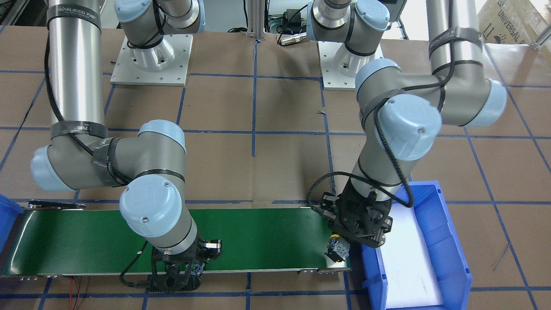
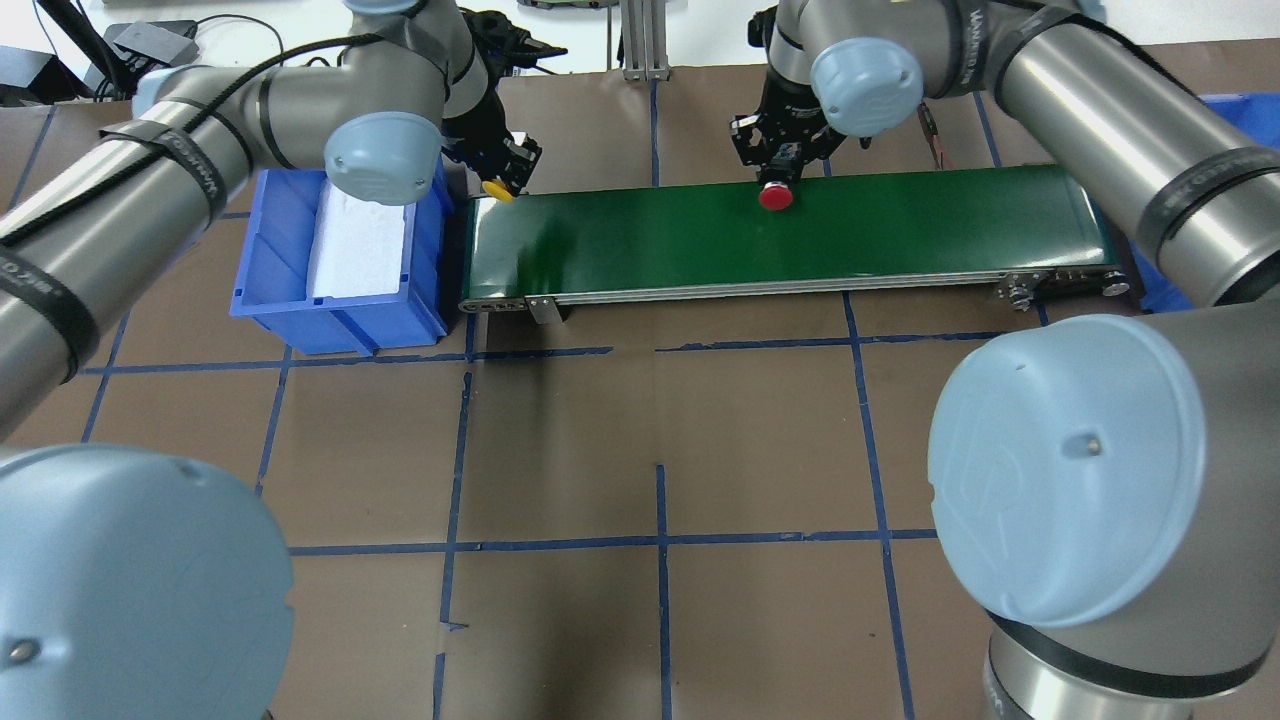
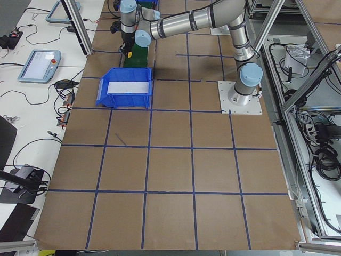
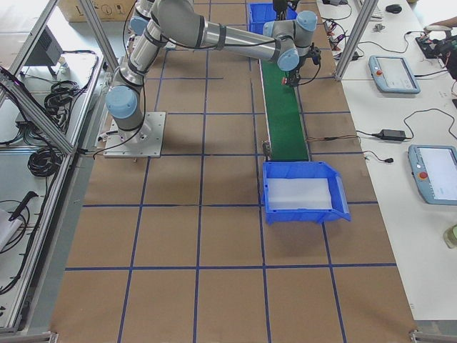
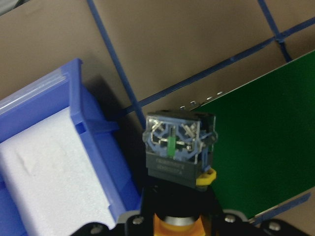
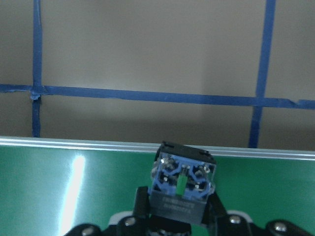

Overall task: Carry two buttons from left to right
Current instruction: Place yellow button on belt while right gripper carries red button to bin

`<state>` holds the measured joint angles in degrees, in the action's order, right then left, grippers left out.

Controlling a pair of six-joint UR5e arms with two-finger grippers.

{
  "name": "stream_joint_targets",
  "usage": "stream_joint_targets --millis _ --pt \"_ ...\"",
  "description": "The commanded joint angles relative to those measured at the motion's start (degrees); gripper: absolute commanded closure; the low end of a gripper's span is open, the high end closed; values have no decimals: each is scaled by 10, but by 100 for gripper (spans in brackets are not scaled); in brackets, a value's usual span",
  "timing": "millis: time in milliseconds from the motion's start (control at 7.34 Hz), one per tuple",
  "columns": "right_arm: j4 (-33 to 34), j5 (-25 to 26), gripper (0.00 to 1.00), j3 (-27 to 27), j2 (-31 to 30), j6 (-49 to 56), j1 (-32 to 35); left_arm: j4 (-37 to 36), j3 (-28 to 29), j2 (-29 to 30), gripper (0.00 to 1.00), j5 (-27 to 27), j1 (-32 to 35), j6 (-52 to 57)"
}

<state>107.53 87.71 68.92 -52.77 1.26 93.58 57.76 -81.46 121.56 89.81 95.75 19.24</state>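
Note:
My left gripper (image 2: 503, 168) is shut on the yellow-capped button (image 2: 497, 190) and holds it over the left end of the green conveyor belt (image 2: 900, 225), just beside the blue bin (image 2: 270, 290). Its grey contact block shows in the left wrist view (image 5: 174, 152) and in the front view (image 1: 337, 250). My right gripper (image 2: 778, 165) is shut on the red-capped button (image 2: 776, 197) at the belt's far edge, near its middle. That button's contact block shows in the right wrist view (image 6: 182, 184), with the fingers (image 6: 141, 204) on either side of it.
The blue bin at the belt's left end holds a white foam pad (image 2: 355, 245). A second blue bin (image 2: 1240, 105) stands past the belt's right end, mostly hidden behind my right arm. Brown table (image 2: 660, 420) with blue tape grid lies in front of the belt.

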Motion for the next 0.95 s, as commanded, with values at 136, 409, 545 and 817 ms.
stream_joint_targets --millis 136,409,545,817 --pt "-61 0 93 -5 -45 193 -123 -5 0 30 66 32 4 -3" --pt "-74 24 93 -9 -58 300 -196 5 1 14 3 48 2 -3" --pt "-74 24 93 -11 -60 359 -243 29 8 4 0 49 1 -3" --pt "-75 22 93 -16 -58 450 -330 83 34 -5 0 62 0 -3"
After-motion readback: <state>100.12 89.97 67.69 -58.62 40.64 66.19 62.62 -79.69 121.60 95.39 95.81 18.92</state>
